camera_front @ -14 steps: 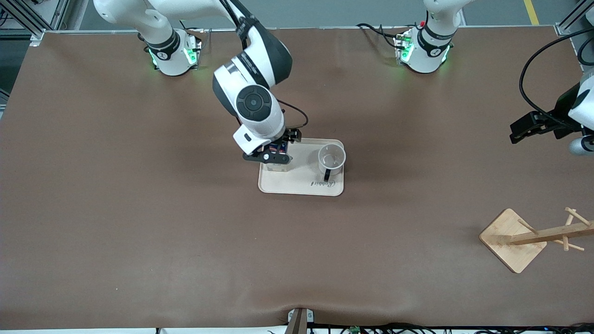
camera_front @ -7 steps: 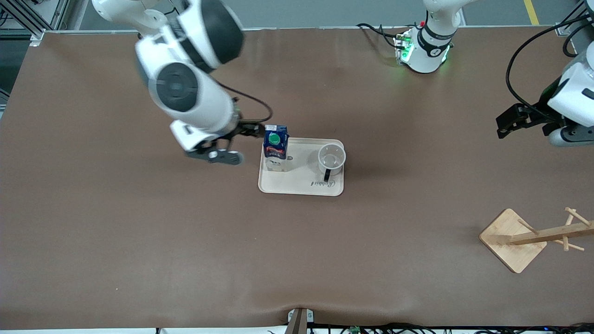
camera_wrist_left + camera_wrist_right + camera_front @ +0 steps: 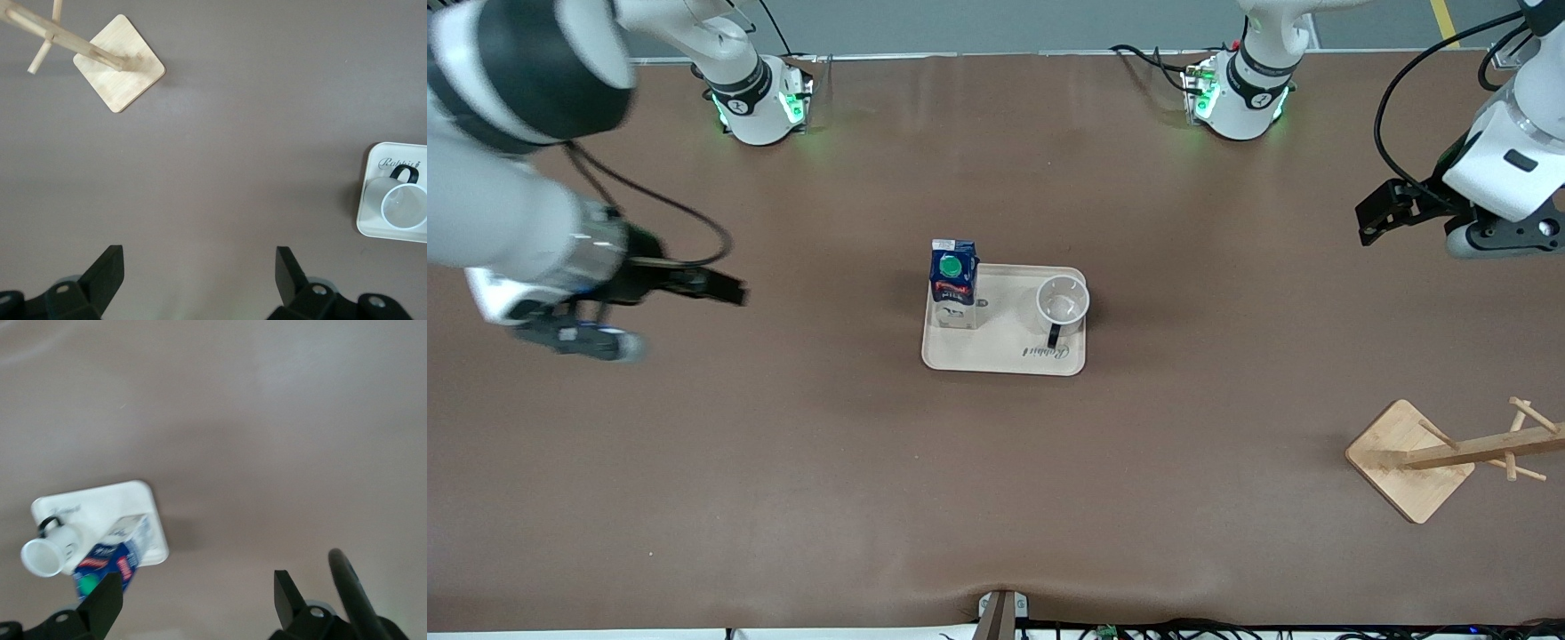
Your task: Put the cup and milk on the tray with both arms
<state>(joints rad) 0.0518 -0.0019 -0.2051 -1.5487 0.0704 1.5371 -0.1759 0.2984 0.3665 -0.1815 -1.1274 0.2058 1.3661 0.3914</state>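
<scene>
Your right gripper (image 3: pixel 720 289) has its jaws spread wide with nothing between them, up over bare table (image 3: pixel 783 462) toward the right arm's end. Your left gripper (image 3: pixel 1374 218) is just as wide and empty, up over the left arm's end. Both sit well apart from the tray (image 3: pixel 996 360) at mid-table. On it the milk (image 3: pixel 953 283) stands upright at the right arm's end; the cup (image 3: pixel 1062 302) stands beside it, mouth up and empty. A wooden rack (image 3: pixel 1409 460) lies near the left arm's corner, nearer the front camera.
</scene>
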